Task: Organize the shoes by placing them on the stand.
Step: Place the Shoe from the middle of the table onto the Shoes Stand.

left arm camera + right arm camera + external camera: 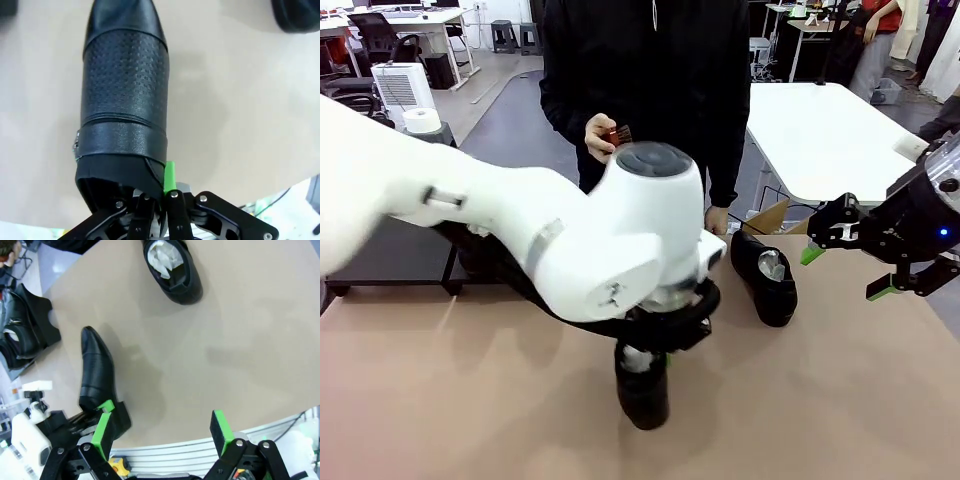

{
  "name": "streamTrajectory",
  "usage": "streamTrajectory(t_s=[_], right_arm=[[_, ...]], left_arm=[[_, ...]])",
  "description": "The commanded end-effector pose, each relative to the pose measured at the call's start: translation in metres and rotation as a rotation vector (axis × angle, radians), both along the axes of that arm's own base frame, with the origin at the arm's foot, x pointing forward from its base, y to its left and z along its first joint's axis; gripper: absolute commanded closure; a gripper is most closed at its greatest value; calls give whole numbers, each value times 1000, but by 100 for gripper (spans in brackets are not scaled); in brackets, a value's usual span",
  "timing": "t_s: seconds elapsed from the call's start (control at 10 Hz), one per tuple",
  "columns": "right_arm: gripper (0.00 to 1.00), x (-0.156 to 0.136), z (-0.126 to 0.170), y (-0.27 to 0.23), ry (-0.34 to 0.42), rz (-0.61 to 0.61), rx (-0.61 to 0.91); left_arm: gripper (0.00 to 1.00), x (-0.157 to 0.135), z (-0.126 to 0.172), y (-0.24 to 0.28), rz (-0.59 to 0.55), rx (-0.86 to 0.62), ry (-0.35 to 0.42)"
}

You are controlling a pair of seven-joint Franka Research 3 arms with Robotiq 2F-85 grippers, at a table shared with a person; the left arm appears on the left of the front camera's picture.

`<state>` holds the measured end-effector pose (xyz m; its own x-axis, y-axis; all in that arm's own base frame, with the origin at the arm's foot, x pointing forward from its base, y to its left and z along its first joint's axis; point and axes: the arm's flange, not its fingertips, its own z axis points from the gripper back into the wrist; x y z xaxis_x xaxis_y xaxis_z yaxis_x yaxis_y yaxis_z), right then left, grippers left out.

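While the left gripper [162, 184] is clenched on the heel rim of the first shoe [125, 100], that shoe's long axis runs straight away from its fingers, toe farthest out, low over the tabletop [240, 110]; whether the sole touches is unclear. The right gripper [161, 432] hangs released, jaws wide and holding nothing. The second shoe [172, 267] lies well ahead of it, paper stuffing upward, nearer this arm than the left. Farther off to that gripper's side, a dark shape at the edge is probably the stand [37, 315], already carrying black shoes.
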<state>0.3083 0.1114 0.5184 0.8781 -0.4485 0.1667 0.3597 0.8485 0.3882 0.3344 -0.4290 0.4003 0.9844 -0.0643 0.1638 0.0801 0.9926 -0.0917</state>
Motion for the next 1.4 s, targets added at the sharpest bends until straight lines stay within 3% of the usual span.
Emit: streamTrajectory(t_s=[0.0,0.3,0.4,0.5,0.8,1.2,1.3], right_arm=[[0,1,0,-1,1,18,19],[0,1,0,-1,1,18,19],[0,1,0,-1,1,18,19],[0,1,0,-1,1,18,19],[0,1,0,-1,1,18,19],[0,1,0,-1,1,18,19],[0,1,0,-1,1,18,19]], left_arm=[[100,1,38,64,-55,52,-46],[100,2,91,125,-67,110,-136],[100,2,100,126,100,-32,-51],[100,10,80,109,-64,119,-108],[100,7,90,120,-20,96,-93],[100,25,155,212,186,193,-430],[100,37,166,242,179,223,-511]])
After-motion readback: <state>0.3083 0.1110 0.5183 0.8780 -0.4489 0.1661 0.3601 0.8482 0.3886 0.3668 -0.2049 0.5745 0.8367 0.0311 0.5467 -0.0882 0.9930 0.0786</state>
